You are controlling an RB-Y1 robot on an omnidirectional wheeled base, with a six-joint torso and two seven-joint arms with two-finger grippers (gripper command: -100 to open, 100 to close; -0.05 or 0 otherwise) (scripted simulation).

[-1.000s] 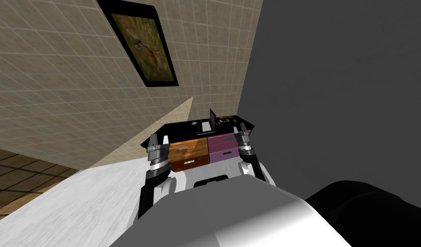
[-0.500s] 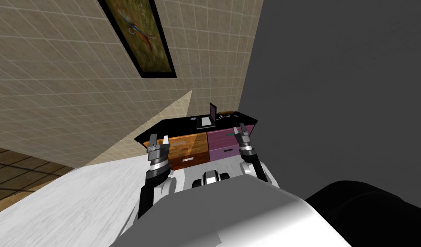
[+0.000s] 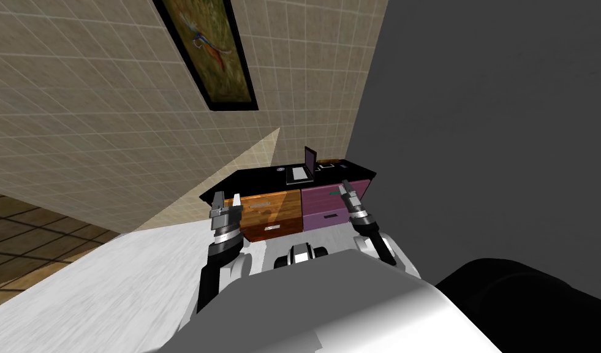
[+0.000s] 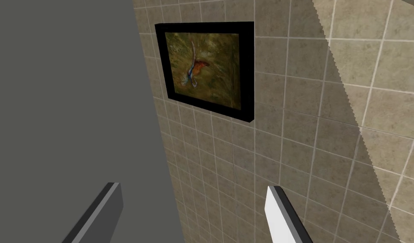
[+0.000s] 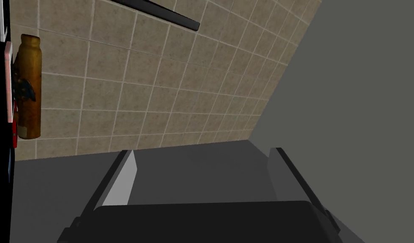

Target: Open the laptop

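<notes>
The laptop [image 3: 301, 170] sits on the black top of a low cabinet [image 3: 247, 181] at about 12 o'clock from me, back in the corner where the tiled wall [image 3: 78, 122] meets a plain grey wall [image 3: 489, 122]. Its lid stands raised, close to upright, on the 1 o'clock side of a light grey keyboard deck that lies flat on the top. Below the top, the cabinet front shows an orange-brown drawer [image 3: 271, 211] toward 11 o'clock and purple drawers [image 3: 322, 203] toward 1 o'clock. The left gripper [image 3: 227, 196] hangs at roughly 10 o'clock, in front of the cabinet's left corner. Its two fingers [image 4: 282, 211] stand well apart, with nothing between them and nothing touching them. The right gripper [image 3: 347, 185] is at about 1 o'clock, seen against the purple drawers and just below the right end of the black top. Its fingers [image 5: 122, 179] are likewise spread wide and hold nothing, and a grey surface lies beyond the gap. In the right wrist view an orange-brown bottle [image 5: 28, 86] shows off to one side of that gripper, next to a black edge and clear of both fingers. Both grippers are apart from the laptop, the right one the nearer of the two.
</notes>
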